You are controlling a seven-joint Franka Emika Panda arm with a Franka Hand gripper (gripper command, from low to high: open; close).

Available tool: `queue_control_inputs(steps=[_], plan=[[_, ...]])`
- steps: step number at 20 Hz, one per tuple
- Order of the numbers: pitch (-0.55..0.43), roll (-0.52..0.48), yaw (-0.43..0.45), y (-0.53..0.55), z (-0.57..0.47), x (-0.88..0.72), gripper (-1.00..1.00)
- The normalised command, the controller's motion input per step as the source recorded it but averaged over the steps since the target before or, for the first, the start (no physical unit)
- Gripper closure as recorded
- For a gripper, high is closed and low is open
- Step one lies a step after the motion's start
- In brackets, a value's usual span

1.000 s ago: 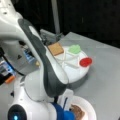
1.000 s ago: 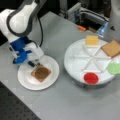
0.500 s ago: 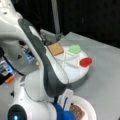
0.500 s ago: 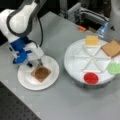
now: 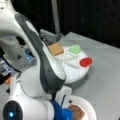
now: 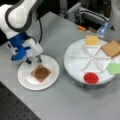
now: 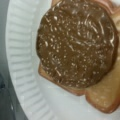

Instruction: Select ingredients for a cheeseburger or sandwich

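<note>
Patty (image 7: pixel 76 42) on bread (image 7: pixel 105 95), plate (image 6: pixel 25 82).

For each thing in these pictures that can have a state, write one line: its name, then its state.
Gripper: just above the paper plate's rim, holding nothing visible.
Paper plate: holds a bread square with the patty on it.
Patty: lies flat on the bread square.
Divided tray: holds cheese square, second bread square, green piece, red disc, each in its own compartment.
</note>
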Motion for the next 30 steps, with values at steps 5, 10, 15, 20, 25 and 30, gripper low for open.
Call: queue_control_inputs(steps=[5, 10, 15, 20, 25, 30], plan=[[0.084, -0.374, -0.246, 0.46, 0.28, -0.52, -1.00], [0.036, -0.447, -0.309, 0.53, 0.17, -0.58, -1.00], [-0.016, -0.494, -0.285, 0.45, 0.09, -0.54, -1.00], [-0.062, -0.506, -0.159, 0.45, 0.12, -0.61, -1.00], [-0.121, -0.479, 0.056, 0.47, 0.06, -0.63, -1.00], [-0.162, -0.413, 0.057, 0.47, -0.12, -0.56, -1.00]])
